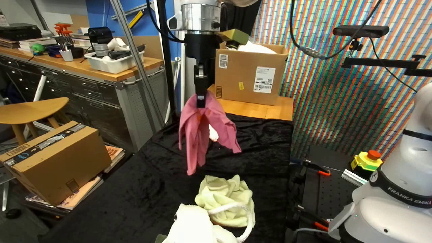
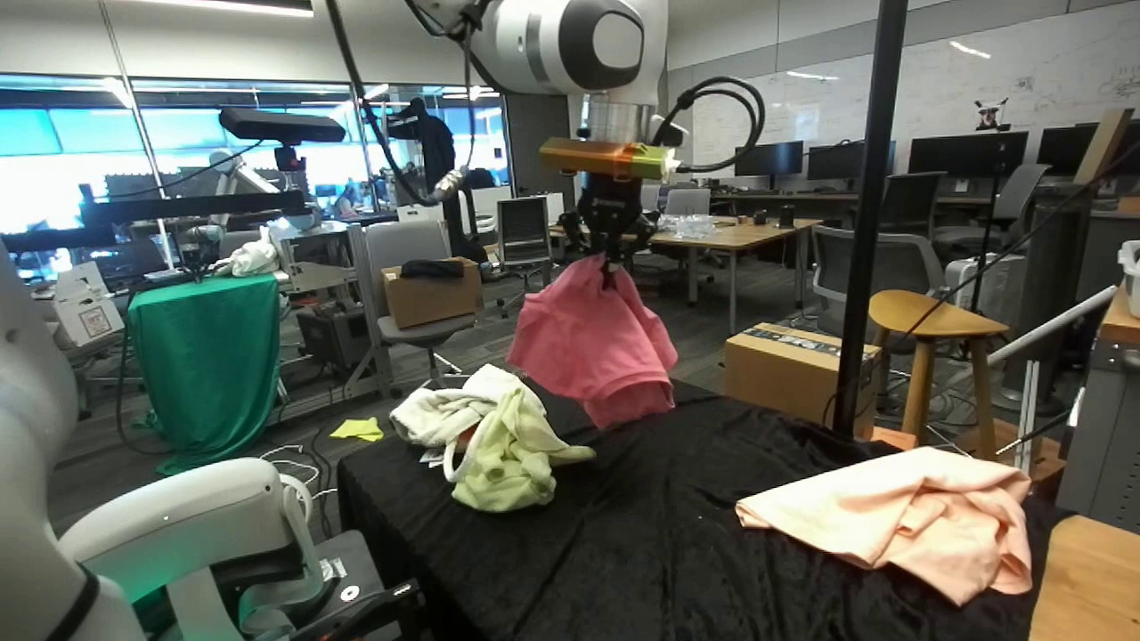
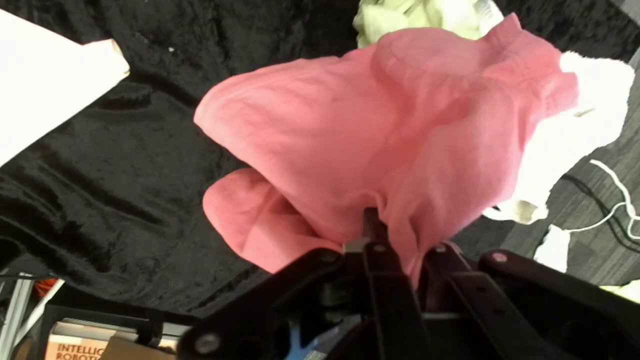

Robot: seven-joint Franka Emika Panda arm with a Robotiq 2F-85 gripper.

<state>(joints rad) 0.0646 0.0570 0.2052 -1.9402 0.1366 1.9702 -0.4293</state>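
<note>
This looks like a robotics lab — beyond the claw (image 2: 610,271), exterior views show a scribbled whiteboard (image 2: 828,98), desktop monitors (image 2: 944,156) and a drawered workbench (image 1: 67,82), while lower than it an emergency-stop button (image 1: 366,160) sits near a Franka-lettered arm base (image 1: 395,216).

Pink cloth (image 2: 588,343), crumpled, pinched nr top in claw (image 1: 200,102), hanging w/ loose folds, abv blk-draped tbl (image 2: 659,534)

The draped, rosy-pink cloth (image 2: 592,343) is one plain shade, like the crumpled, pale lime-green cloth (image 2: 508,472) and the loosely folded, light-peach cloth (image 2: 926,525); the fuzzy fabric bundle (image 1: 190,224) is white. Black belongs to the slim-fingered metal gripper (image 1: 200,101) and the velvety table covering (image 2: 641,534). The tall, multicoloured panel (image 1: 320,108) repeats narrow vertical stripes of orange, white, blue and green.
</note>
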